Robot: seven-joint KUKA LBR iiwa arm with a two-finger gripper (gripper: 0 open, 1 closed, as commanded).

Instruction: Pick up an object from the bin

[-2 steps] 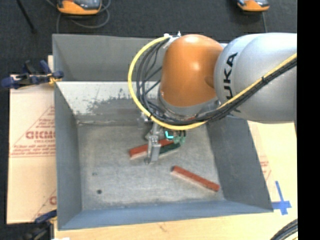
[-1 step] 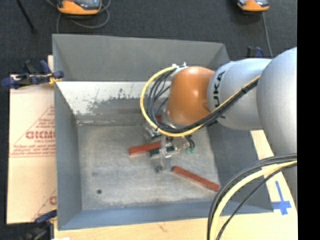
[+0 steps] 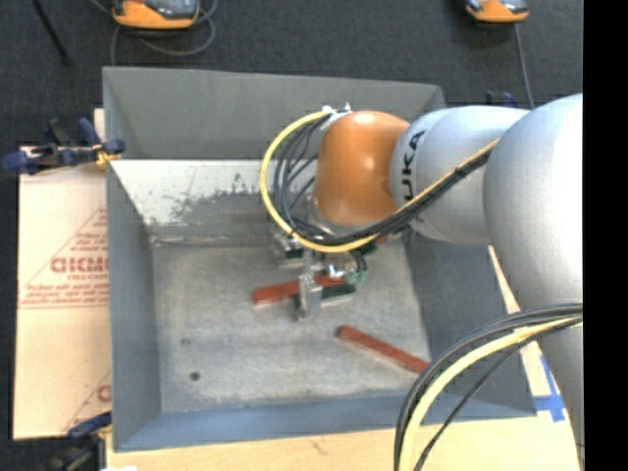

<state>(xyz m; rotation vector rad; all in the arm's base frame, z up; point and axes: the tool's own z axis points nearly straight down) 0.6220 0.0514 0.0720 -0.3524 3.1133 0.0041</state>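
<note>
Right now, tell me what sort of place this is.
Probably a robot grasping lab: a KUKA arm reaches into a grey metal bin holding a red stick, a dark green stick beside it and another stick nearer the front.

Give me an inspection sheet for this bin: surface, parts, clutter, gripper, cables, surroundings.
Surface: grey bin, floor scuffed.
Job's things: red-brown stick mid-floor, its right end at the gripper; second stick lower right, apart.
Clutter: a dark green stick beside the first stick, under the gripper.
Gripper: low over the first stick's right end.
Cables: yellow and black cables looped round the orange wrist cover.
Surroundings: two orange devices on dark floor beyond the bin.
</note>
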